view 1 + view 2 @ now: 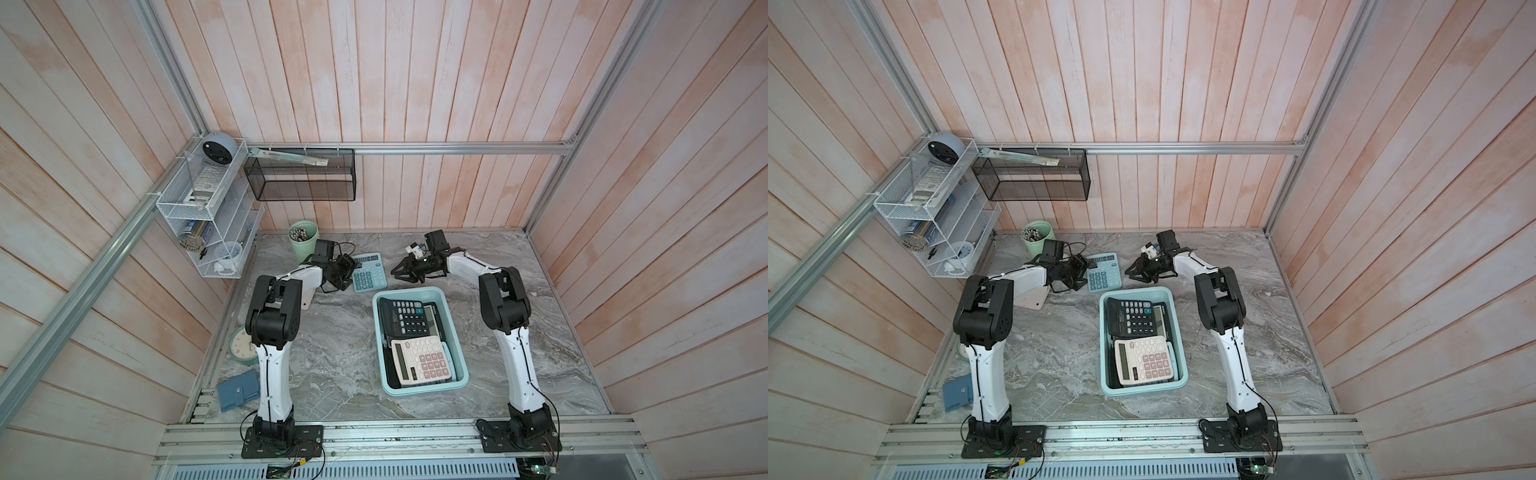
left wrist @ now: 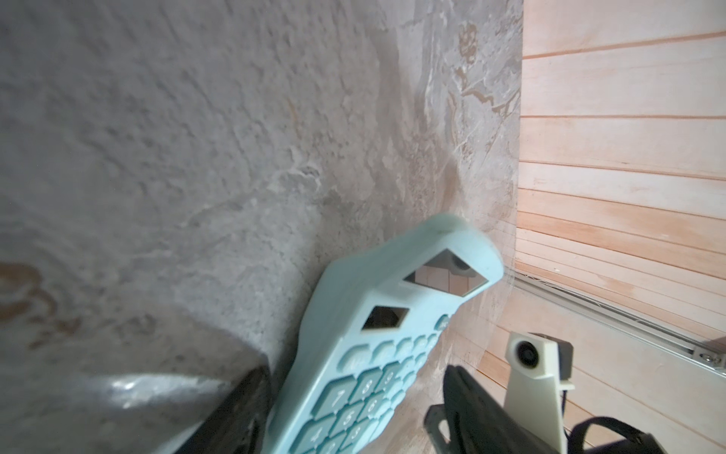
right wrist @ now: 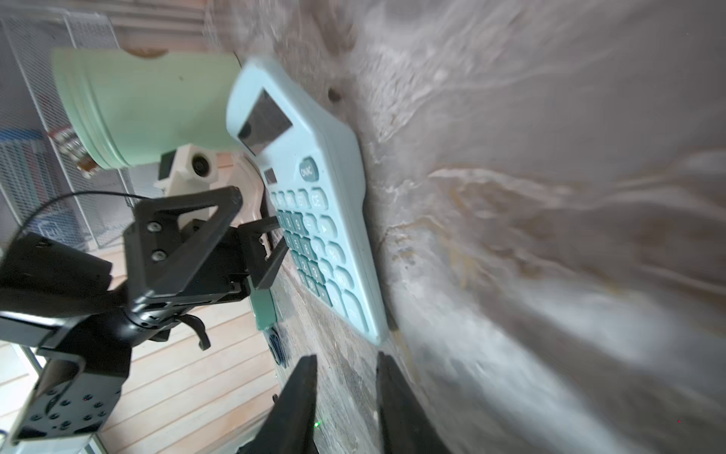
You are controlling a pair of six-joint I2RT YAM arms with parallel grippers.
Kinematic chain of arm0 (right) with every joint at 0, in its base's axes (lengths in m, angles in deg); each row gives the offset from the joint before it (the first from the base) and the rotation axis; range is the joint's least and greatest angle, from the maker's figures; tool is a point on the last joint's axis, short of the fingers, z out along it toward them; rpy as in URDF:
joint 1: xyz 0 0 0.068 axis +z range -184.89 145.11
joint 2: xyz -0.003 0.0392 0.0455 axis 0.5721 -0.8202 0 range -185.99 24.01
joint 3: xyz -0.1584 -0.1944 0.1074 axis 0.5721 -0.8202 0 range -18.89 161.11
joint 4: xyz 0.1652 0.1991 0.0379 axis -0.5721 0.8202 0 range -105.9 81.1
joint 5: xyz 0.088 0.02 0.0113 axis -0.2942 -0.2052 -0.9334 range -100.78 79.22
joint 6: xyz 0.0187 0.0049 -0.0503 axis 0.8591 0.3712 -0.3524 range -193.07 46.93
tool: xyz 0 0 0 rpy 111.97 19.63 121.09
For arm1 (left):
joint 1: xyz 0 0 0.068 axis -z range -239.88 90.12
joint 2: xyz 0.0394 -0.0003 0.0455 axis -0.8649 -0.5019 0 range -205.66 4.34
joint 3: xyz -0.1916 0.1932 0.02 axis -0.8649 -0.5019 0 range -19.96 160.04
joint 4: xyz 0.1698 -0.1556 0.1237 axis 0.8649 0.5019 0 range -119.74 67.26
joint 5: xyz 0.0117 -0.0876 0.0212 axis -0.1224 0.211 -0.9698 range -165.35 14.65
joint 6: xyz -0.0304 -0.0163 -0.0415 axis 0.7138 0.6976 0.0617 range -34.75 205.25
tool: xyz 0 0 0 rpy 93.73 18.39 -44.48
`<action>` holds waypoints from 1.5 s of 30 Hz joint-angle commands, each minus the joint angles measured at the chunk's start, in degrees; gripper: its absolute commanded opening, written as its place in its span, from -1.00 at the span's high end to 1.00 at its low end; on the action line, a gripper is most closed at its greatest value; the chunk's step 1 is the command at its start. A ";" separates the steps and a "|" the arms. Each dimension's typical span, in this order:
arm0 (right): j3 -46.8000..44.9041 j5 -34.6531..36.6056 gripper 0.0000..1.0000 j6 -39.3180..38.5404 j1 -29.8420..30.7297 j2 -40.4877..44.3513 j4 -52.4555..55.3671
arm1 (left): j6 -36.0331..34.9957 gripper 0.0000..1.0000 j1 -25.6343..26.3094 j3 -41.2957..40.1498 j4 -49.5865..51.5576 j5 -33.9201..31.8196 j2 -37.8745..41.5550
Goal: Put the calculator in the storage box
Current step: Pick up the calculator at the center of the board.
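Holding at least 3 calculators [image 1: 409, 318] already, the storage box [image 1: 424, 390] lacks the teal calculator [image 1: 370, 274], flat on the desk [image 1: 332, 353]. Left pincer [image 1: 347, 272] straddles its edge unclenched; right pincer [image 3: 345, 365] hangs parted, empty.

Teal calc [image 1: 369, 274] face-up, just beyond lt-teal storage box [image 1: 424, 389]

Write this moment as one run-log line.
left pincer: open around teal calculator edge | right pincer: open, empty | teal calculator: on table, outside storage box | box holds black calculators, white calculator
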 commanded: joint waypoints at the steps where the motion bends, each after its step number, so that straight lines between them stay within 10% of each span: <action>1: 0.82 4.38 0.35 1.93 -2.95 0.98 -3.96 | -2.33 -0.41 -0.38 3.10 3.57 0.82 -3.38; 13: 12.16 10.64 0.33 17.26 -4.51 -9.19 -13.91 | 1.21 -0.41 1.64 15.59 1.96 5.71 -12.28; 29: 7.33 9.44 0.22 16.40 -11.25 -6.66 -17.62 | 4.45 -0.44 5.33 37.14 11.37 7.87 -21.07; 45: 34.41 0.39 0.02 18.44 -11.07 -25.02 -10.18 | -1.10 -0.49 4.54 6.88 12.85 4.52 1.65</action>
